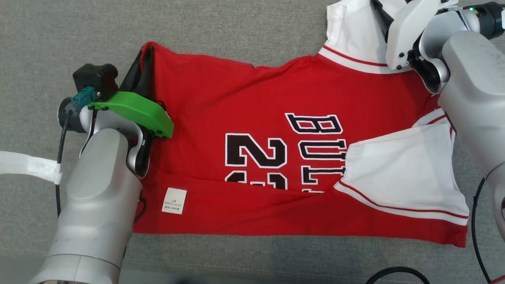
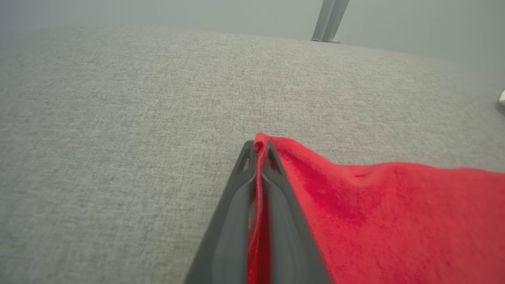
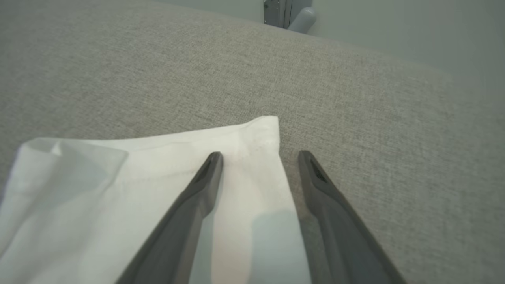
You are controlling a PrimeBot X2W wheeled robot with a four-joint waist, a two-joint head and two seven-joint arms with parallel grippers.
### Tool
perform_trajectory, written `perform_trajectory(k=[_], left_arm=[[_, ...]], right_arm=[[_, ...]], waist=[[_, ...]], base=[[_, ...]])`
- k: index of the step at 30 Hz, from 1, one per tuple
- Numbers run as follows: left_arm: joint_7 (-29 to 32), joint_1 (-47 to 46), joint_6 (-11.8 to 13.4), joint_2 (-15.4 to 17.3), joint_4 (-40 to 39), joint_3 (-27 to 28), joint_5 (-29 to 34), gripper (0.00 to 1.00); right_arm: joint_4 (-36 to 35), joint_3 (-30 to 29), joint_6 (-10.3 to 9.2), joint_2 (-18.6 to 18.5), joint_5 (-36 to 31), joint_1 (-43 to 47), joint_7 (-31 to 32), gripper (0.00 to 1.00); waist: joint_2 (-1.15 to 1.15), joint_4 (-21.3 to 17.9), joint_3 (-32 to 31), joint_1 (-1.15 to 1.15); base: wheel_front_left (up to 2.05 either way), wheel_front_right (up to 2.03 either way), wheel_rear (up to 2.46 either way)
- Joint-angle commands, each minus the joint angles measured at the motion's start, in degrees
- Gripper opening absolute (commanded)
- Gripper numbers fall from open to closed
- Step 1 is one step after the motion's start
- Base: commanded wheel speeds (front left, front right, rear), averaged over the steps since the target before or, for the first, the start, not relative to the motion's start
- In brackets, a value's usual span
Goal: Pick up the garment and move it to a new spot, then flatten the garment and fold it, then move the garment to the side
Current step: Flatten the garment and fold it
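1. On the grey surface [image 1: 236, 27] in front of me the shirt [image 1: 252, 98] lies spread sideways, print up. Its near edge is turned up so a white label [image 1: 174, 200] shows, and the near sleeve [image 1: 402, 169] is flopped across the chest.
2. The left claw [image 2: 258, 150] is clenched on the shirt's far left corner. Red cloth runs pinched between its two fingers, with the tips low over the surface.
3. The right claw [image 3: 260, 157] is released and spread wide astride the edge of the far sleeve [image 3: 158, 157]. One finger is over white cloth, the other over bare surface. I cannot tell whether the tips touch down.
4. I judge this to be the flatten-and-fold step, with one far corner taken and the second not yet.
5. Next, as I see it, I should lower the right claw onto the far sleeve's edge and clench. Then both arms need to work together so the far edge moves evenly.
6. The left forearm reaches up from the lower left, fingers pointing away from me along the shirt's side. The right forearm comes in from the right, bent over the shoulder, with its wrist above the far sleeve.
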Motion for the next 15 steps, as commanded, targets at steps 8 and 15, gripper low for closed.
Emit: perform_trajectory(k=[8,15], left_arm=[[0.0,1.7,0.1,1.4,-1.6,2.3,0.5,0.00],[0.0,6.5,0.1,2.9,-3.6,3.0,0.6,0.00]], right_arm=[[1.8,2.1,-0.09,-0.7,2.5,0.3,-5.0,0.00],[0.4,2.8,-0.09,-0.7,5.2,3.6,-15.3,0.00]], waist=[[0.00,-0.2,-1.1,0.00],[0.00,-2.4,-7.0,0.00]], base=[[0.00,0.00,0.00],[0.00,0.00,0.00]])
